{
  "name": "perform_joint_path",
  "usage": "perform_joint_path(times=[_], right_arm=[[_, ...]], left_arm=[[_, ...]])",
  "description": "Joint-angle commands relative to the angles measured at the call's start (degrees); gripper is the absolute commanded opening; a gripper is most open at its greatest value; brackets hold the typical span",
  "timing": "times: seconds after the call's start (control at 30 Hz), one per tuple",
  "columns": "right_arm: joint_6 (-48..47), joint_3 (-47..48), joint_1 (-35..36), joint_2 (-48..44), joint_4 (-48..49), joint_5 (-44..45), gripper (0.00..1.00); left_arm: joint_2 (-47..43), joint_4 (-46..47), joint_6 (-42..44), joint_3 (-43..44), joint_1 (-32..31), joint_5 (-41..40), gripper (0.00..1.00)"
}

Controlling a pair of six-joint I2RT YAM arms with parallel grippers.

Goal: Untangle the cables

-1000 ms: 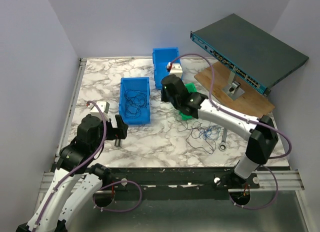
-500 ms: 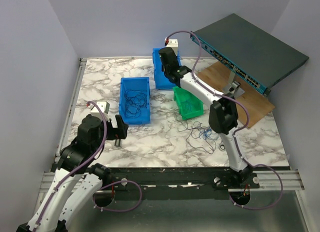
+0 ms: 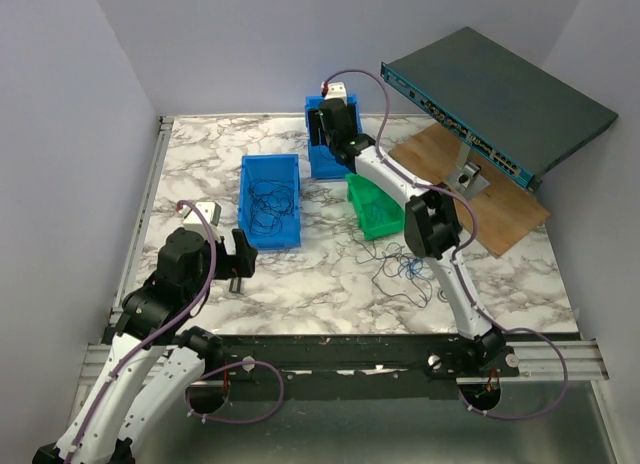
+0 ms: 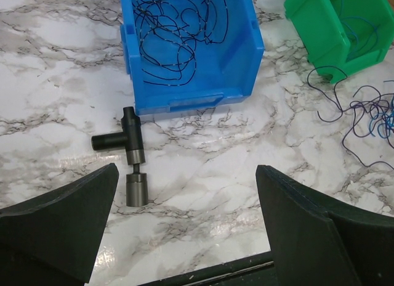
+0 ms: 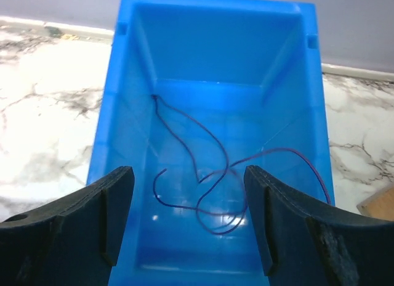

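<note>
Left gripper [image 4: 188,175] hangs well above the marble table [image 3: 200,154] near the front edge, its two fingers spread wide with nothing between them. Just ahead of it lies a small black T-shaped metal tool [image 4: 128,151], flat on the marble and a little short of the nearer blue bin [image 4: 194,98]. That bin holds a loose heap of thin dark cables [image 4: 178,33], coiled over one another on its floor.

Off to the right, on the bare tabletop, sits the knot of blue and purple cables [image 3: 405,266], its strands looping across each other; nobody has hold of it. Just beyond it stands a green bin [image 3: 375,209], tilted, with a thin strand showing inside it in the left wrist view.

Farther back, the right arm reaches out long across the table, and the right gripper [image 5: 188,172] hovers above the farther blue bin [image 5: 215,5], fingers parted and empty. Looking straight down from that wrist, a single purple cable [image 5: 209,187] lies curled on the bin's floor, one end running up toward the right-hand wall.

At the far right a dark network switch [image 3: 500,94] is propped up at a slant over a wooden board [image 3: 505,214].
</note>
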Motion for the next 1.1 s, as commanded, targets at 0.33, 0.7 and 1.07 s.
perform_joint_path(times=[0.33, 0.7, 1.07], right_arm=[[7.16, -37.75, 0.29, -34.32, 3.64, -14.87, 0.89], [27.82, -78.59, 0.23, -70.37, -13.69, -1.51, 0.96], [40.11, -101.11, 0.23, -92.76, -15.38, -8.15, 0.88]], left_arm=[[-0.92, 2.73, 1.89, -1.54, 0.36, 6.56, 0.98], [6.05, 13.74, -9.95, -5.86, -2.35, 19.5, 0.93], [30.99, 45.04, -9.21, -7.14, -25.32, 8.42, 0.91]])
